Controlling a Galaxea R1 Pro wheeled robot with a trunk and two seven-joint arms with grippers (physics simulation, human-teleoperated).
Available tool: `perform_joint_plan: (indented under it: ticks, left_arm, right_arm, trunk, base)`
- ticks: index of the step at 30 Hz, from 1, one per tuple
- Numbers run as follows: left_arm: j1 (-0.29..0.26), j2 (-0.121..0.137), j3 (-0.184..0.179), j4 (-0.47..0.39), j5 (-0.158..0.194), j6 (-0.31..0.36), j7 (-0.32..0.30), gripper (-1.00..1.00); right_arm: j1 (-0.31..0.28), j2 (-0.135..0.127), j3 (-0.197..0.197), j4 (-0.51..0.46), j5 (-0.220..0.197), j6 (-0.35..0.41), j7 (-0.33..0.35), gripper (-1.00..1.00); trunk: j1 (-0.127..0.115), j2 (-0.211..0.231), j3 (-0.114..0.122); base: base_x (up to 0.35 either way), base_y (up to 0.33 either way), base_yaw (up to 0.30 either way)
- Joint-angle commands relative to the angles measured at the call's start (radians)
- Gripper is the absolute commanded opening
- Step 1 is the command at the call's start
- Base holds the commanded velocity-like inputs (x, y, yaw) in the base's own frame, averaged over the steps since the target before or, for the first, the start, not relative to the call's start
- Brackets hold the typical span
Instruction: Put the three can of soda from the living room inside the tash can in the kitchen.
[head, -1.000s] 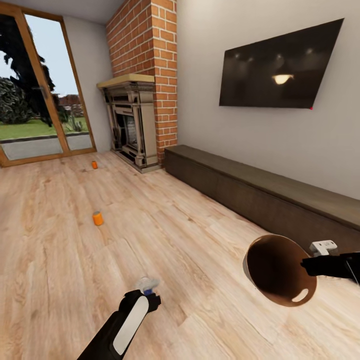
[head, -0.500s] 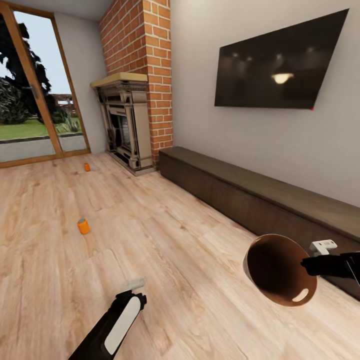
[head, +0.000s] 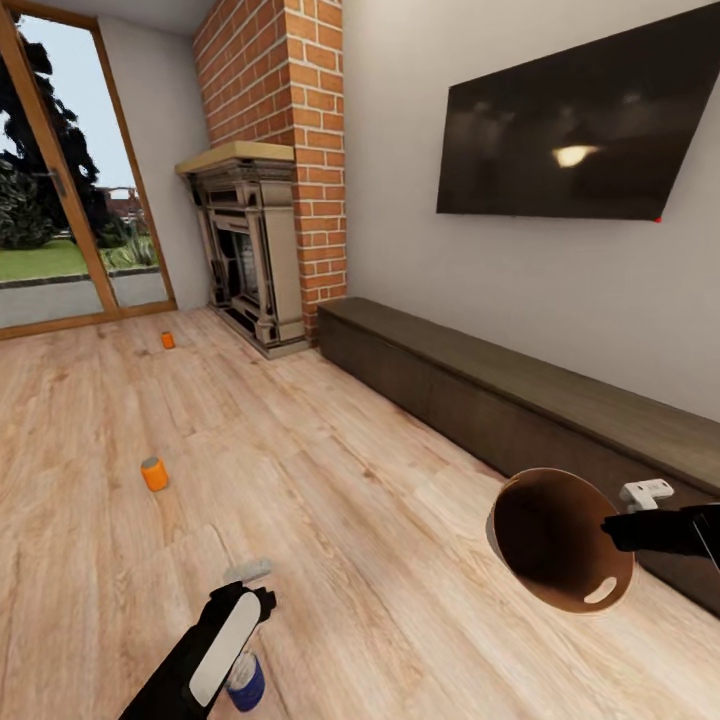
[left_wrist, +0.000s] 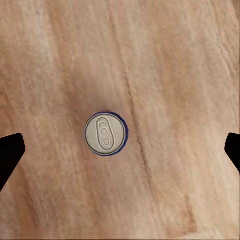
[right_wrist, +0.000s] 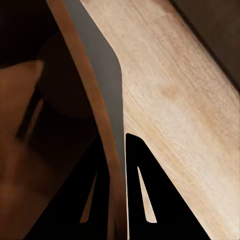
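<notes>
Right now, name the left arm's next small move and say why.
Probably lower the left gripper straight down over the blue-sided can: it stands upright on the wood floor, centred between the open fingers, not yet grasped. The right gripper holds the bucket.

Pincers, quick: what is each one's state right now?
Left pincer: open, above a blue-sided can, not touching it.
Right pincer: closed on the trash can's rim.

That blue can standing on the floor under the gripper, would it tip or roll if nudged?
The blue can stands upright on smooth wood floor, so a side nudge would probably slide or topple it. Once down, its round body would likely roll. The left gripper hangs open above it.
</notes>
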Motion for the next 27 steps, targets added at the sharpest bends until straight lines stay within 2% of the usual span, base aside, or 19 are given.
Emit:
perform_joint_plan:
  ticks: [1,7,12,14,16,18,21,27]
  left_arm:
    - [0.001,0.002,0.004,0.000,0.000,0.000,-0.009,1.00]
    - [0.003,0.004,0.010,0.030,0.000,0.007,-0.036,1.00]
    - [0.026,0.007,0.055,0.046,0.004,0.013,-0.041,1.00]
    - [0.027,0.007,0.058,0.057,0.004,0.014,-0.044,1.00]
    - [0.019,0.005,0.061,0.096,0.003,0.015,-0.057,1.00]
    - [-0.031,0.002,0.061,0.212,-0.001,0.010,-0.103,1.00]
    - [-0.064,-0.002,0.062,0.290,-0.002,0.003,-0.146,1.00]
    - [-0.092,-0.001,0.063,0.323,-0.004,-0.009,-0.170,1.00]
  right_arm:
    - [-0.001,0.000,0.000,0.000,-0.014,0.004,0.004,-1.00]
    - [-0.001,0.000,-0.001,0.000,-0.014,0.004,0.005,-1.00]
    - [-0.001,0.000,0.000,-0.001,-0.014,0.005,0.006,-1.00]
    - [-0.001,0.000,0.000,-0.011,-0.015,0.008,0.008,-1.00]
    - [-0.001,0.000,0.001,-0.035,-0.015,0.013,0.009,-1.00]
    - [-0.001,0.000,0.000,-0.083,-0.016,0.047,0.010,-1.00]
    - [-0.001,0.000,-0.001,-0.110,-0.016,0.079,0.011,-1.00]
    - [0.015,-0.004,-0.003,-0.173,-0.019,0.094,0.012,-1.00]
  trunk:
    - [0.000,0.000,0.000]
    - [0.000,0.000,0.000]
    - [0.000,0.000,-0.004]
    - [0.001,-0.001,-0.011]
    - [0.002,-0.001,-0.019]
    - [0.003,-0.002,-0.027]
    - [0.004,-0.002,-0.039]
    - [0.007,-0.004,-0.062]
  base:
    - [0.283,0.245,0.000]
    - [0.274,0.242,0.000]
    - [0.095,0.079,0.000]
    - [0.020,0.016,0.000]
    - [0.009,0.007,0.000]
    - [0.004,0.003,0.000]
    - [0.001,0.001,0.000]
    - [0.000,0.000,0.000]
